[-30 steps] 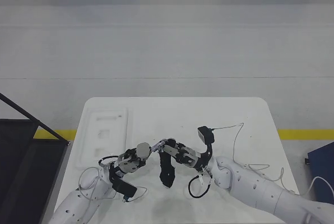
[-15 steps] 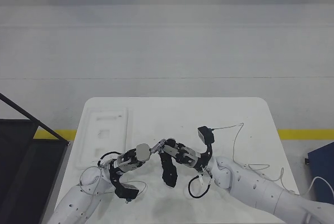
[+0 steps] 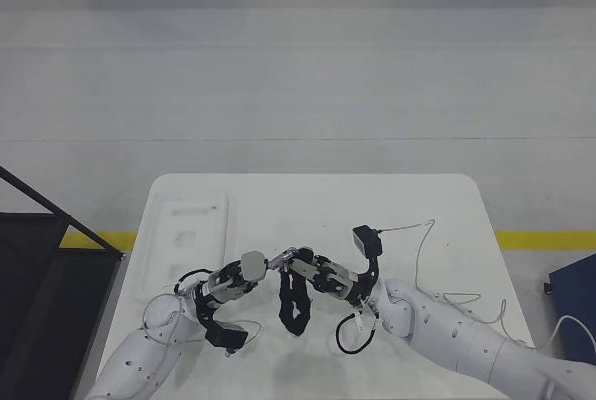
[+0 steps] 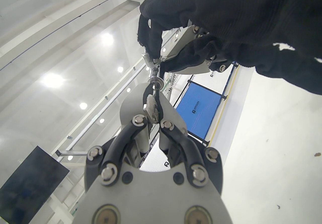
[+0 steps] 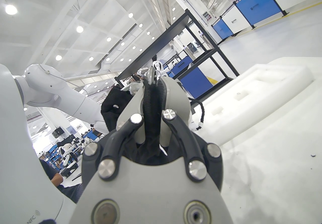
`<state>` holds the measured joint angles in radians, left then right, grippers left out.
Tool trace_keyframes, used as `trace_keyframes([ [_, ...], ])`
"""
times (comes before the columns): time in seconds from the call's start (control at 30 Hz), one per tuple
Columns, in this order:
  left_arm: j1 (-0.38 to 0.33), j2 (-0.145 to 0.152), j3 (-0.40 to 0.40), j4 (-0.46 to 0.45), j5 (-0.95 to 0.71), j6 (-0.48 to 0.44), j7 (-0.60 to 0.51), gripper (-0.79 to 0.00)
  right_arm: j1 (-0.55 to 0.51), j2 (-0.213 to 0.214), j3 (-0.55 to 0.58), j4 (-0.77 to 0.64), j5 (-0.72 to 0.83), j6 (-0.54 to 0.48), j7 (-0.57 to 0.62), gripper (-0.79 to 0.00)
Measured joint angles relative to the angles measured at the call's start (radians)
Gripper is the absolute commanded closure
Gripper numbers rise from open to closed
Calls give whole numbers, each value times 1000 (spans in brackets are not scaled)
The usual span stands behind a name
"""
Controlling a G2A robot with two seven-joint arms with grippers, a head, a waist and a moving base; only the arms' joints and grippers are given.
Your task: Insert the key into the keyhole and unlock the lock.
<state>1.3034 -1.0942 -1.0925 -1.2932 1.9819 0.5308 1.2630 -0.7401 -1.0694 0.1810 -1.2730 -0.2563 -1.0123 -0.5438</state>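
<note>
Above the bench (image 3: 418, 210), near a foam tray (image 3: 160, 240), the grippers meet. The right gripper (image 5: 153, 78) has its jaws pinching a black cloth-covered loop next to a silver piece (image 4: 150, 59); the jaws of the left gripper (image 4: 154, 99) pinch a ridged metal piece (image 4: 150, 110). Which is the key, I cannot tell.

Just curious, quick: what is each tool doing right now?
Left tool: closed on a small metal part.
Right tool: closed on a black cloth-covered loop.

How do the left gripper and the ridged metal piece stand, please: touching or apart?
Touching. The left wrist view shows the left gripper shut on the ridged metal piece, with a finger pressed against each side.
</note>
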Motion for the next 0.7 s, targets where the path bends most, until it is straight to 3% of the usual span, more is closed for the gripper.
trace_keyframes([
  [0.03,0,-1,1,2,-9,-12,3,-739,0,0,0,0,0,0,0,0],
  [0.07,0,-2,2,5,-16,-25,6,-785,0,0,0,0,0,0,0,0],
  [0.57,4,-15,0,26,-115,-170,8,-785,0,0,0,0,0,0,0,0],
  [0.63,12,-16,5,33,-145,-231,-26,-785,0,0,0,0,0,0,0,0],
  [0.7,19,-17,8,36,-217,-355,-87,-785,0,0,0,0,0,0,0,0],
])
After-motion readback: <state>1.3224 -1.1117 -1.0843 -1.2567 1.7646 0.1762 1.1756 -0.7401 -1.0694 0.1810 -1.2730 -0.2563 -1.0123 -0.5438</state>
